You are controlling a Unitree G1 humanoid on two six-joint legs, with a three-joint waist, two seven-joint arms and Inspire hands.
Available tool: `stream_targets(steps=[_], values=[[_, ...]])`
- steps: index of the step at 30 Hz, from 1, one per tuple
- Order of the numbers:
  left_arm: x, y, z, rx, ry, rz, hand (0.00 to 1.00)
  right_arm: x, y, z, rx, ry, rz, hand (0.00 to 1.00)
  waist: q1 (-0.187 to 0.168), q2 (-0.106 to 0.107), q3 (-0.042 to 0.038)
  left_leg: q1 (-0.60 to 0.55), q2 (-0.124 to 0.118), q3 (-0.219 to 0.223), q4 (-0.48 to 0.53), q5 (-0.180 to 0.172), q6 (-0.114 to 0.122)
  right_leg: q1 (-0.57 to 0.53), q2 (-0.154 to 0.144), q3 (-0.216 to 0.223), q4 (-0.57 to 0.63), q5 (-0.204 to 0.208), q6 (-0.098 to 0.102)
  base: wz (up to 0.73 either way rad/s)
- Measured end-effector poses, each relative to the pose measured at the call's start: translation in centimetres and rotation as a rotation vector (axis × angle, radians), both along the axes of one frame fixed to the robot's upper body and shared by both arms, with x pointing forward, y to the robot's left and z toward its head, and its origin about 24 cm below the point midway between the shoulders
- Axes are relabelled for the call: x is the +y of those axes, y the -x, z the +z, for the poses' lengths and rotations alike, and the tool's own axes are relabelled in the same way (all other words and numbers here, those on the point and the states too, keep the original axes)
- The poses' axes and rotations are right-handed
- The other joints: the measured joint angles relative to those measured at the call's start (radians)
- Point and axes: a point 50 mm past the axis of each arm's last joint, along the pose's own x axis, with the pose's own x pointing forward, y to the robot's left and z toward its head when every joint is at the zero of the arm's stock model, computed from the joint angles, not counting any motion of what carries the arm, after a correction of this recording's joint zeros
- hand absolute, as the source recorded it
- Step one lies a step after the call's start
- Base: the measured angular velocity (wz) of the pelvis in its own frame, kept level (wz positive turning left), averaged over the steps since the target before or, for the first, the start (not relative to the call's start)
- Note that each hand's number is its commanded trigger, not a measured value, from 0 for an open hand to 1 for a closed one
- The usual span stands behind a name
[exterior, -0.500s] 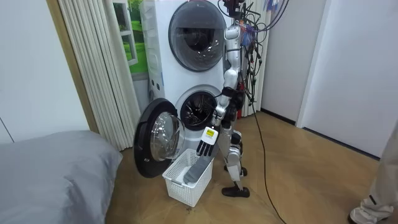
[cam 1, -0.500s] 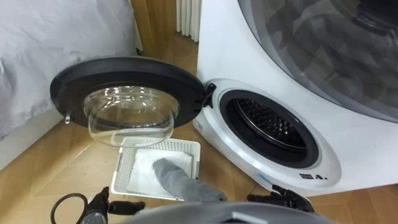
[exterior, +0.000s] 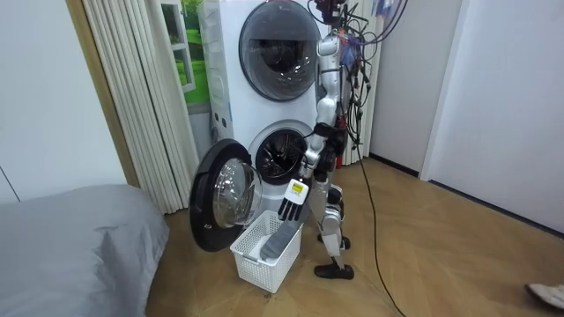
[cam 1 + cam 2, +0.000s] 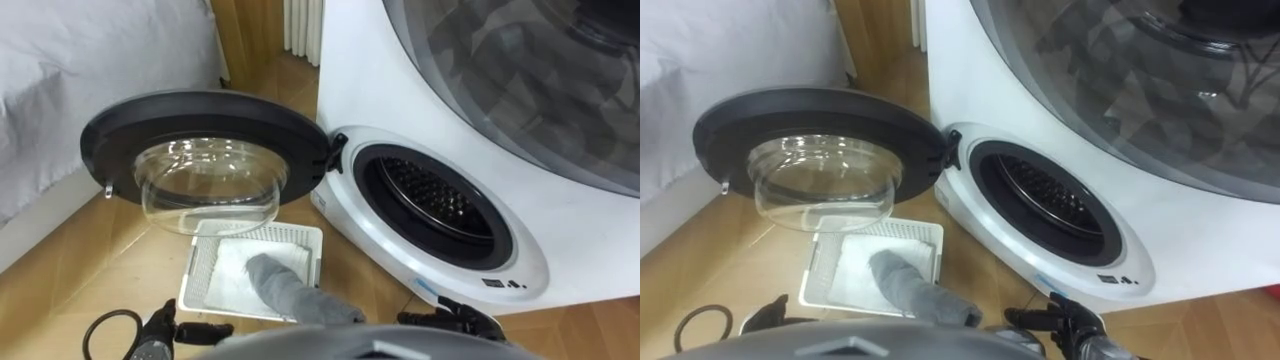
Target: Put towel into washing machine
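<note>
A grey towel [image 4: 285, 290] lies rolled in a white slatted basket [image 4: 200, 262] on the wood floor, just below the washing machine's open round door [image 4: 205, 150]. The dark drum opening [image 4: 435, 200] gapes to the right of the basket. My left hand [image 4: 190, 328] shows at the bottom edge near the basket's near rim, fingers straight and holding nothing. At the lower right my right hand [image 4: 452, 320] is also open and sits below the drum opening. In the room view I stand upright before the machine, with the left hand [image 3: 291, 204] hanging over the basket [image 3: 251, 260] and the towel [image 3: 280, 244].
A second machine [image 3: 278, 40] is stacked above the washer. A grey bed [image 4: 90, 80] is at the left, with curtains [image 3: 132, 97] behind the door. A person's shoe [image 3: 546, 291] shows at the room view's right edge.
The person at the room view's right edge has stepped back, so less of the leg shows. My hands, the towel and the basket have not moved.
</note>
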Motion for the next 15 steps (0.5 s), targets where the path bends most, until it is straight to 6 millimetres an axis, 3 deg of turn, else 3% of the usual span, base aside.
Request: stream_targets(steps=[6, 9, 15], values=[[-0.5, -1.6, 0.2, -0.035, -0.02, -0.091, 0.0, 0.1, -1.0, 0.1, -0.011, 0.011, 0.043, 0.0, -0.004, 0.004, -0.003, -0.06, 0.0, -0.007, 0.022, 0.0, 0.0, -0.054, -0.005, -0.008, 0.008, 0.002, -0.001, 0.01], [-1.0, -3.5, 0.4, -0.061, -0.041, -0.197, 0.0, 0.4, -2.0, 0.2, -0.03, 0.014, 0.083, 0.0, -0.003, 0.005, -0.002, -0.109, -0.001, -0.006, 0.034, 0.001, 0.001, -0.101, -0.008, -0.012, 0.025, 0.003, -0.001, 0.0], [-3.0, -8.2, 1.1, -0.152, -0.078, -0.392, 0.0, 1.0, -5.7, 0.8, -0.086, 0.039, 0.209, 0.0, -0.007, 0.019, 0.0164, -0.235, -0.002, -0.03, 0.103, 0.001, 0.001, -0.221, -0.023, -0.046, 0.092, 0.003, -0.002, -0.02]])
